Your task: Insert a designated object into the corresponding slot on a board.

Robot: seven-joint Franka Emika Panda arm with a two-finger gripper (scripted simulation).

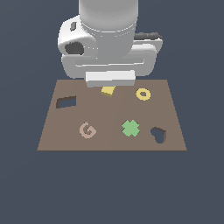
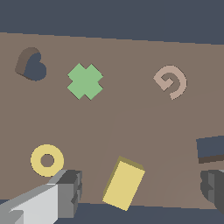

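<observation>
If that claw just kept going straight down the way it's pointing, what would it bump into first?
Most likely the yellow block: it lies between the open gripper's fingers, on the board. How far above it the gripper sits is unclear.

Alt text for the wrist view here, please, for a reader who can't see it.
A yellow block lies tilted on the brown board between the open end effector's fingers, untouched. Also visible: a yellow ring, green cross, tan G, heart-shaped cutout, and part of the rectangular slot.
</observation>
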